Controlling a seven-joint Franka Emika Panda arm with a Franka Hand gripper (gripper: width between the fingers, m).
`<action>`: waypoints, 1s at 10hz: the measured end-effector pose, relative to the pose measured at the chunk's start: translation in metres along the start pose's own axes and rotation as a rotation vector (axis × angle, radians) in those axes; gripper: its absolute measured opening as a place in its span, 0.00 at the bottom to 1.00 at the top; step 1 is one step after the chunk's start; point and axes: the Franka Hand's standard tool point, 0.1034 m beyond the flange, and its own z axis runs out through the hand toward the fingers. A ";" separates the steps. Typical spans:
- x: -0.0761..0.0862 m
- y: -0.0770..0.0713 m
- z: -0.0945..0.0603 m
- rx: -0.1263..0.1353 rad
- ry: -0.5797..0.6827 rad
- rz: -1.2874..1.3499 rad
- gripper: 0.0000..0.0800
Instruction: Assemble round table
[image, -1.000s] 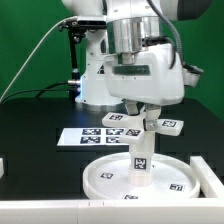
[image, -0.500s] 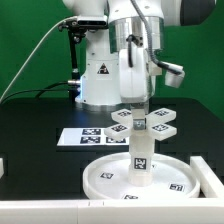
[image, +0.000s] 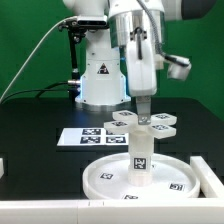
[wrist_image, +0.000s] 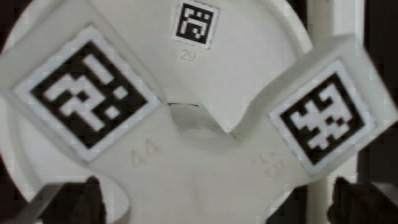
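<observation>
The large round disc (image: 105, 180) lies flat on the black table near the front. The short thick leg (image: 140, 157) stands upright at its centre. The cross-shaped foot (image: 158, 122) sits on top of the leg with its tags facing up. My gripper (image: 142, 112) comes straight down from above and is open over the foot's middle. In the wrist view the foot (wrist_image: 196, 150) fills the picture, with two tagged arms. My gripper (wrist_image: 214, 205) shows as dark fingers (wrist_image: 63, 200) on either side of it. The disc (wrist_image: 267, 25) lies beneath.
The marker board (image: 85, 135) lies flat behind the disc on the exterior view's left. A white block (image: 207, 175) stands at the exterior view's right edge, close to the disc's rim. The arm's base (image: 100, 80) is at the back.
My wrist has turned about its vertical axis, and the cross-shaped foot has turned with it on top of the leg. The disc and leg have stayed in place.
</observation>
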 end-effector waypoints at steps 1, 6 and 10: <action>0.000 -0.003 -0.005 0.009 -0.003 -0.130 0.81; -0.007 -0.003 -0.008 -0.033 -0.039 -0.818 0.81; -0.005 0.000 -0.007 -0.009 -0.006 -1.072 0.81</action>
